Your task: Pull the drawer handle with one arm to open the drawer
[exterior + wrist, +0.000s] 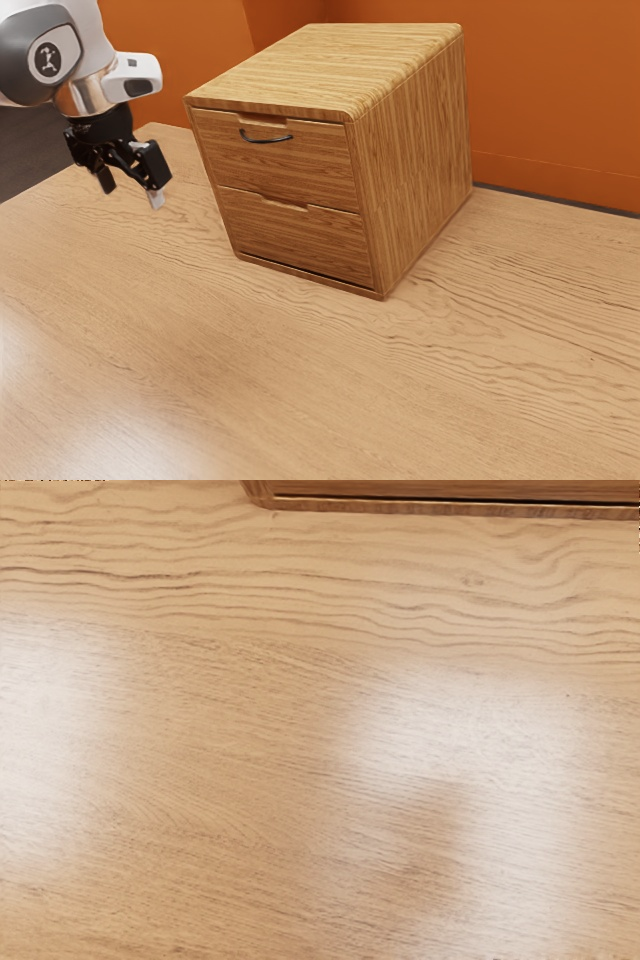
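Handle (pixel 265 137): thin dark bar on top drawer (pixel 275 165) of cabinet (pixel 405 150), drawer looks shut. Gripper (pixel 131 190): well apart from cabinet front, fingers wide, holding nothing. Could miss thin bar if arriving low on cabinet; could slip off if pulling askew.

You get bright, even light; broad pale glare patches on table (pixel 420 740) in wrist view, softer sheen lower left of exterior view.
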Controlling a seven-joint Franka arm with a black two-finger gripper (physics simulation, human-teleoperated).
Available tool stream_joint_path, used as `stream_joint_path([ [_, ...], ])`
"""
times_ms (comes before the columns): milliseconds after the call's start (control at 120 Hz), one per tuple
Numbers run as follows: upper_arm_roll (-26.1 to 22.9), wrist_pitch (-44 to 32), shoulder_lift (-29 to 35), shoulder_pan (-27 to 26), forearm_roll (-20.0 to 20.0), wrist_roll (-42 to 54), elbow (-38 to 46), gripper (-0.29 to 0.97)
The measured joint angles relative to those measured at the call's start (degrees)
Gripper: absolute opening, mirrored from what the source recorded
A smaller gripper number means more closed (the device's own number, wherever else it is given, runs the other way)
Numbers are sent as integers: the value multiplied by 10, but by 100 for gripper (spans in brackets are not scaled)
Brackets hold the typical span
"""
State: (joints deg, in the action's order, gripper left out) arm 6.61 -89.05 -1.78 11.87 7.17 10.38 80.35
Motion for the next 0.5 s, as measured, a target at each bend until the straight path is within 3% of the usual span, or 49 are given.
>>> stream_joint_path([
  [142,-2,1,2,-29,2,11,-8,68],
  [275,-10,10,55,-85,14,20,-79,68],
  [500,-13,16,29,-160,17,31,-82,68],
])
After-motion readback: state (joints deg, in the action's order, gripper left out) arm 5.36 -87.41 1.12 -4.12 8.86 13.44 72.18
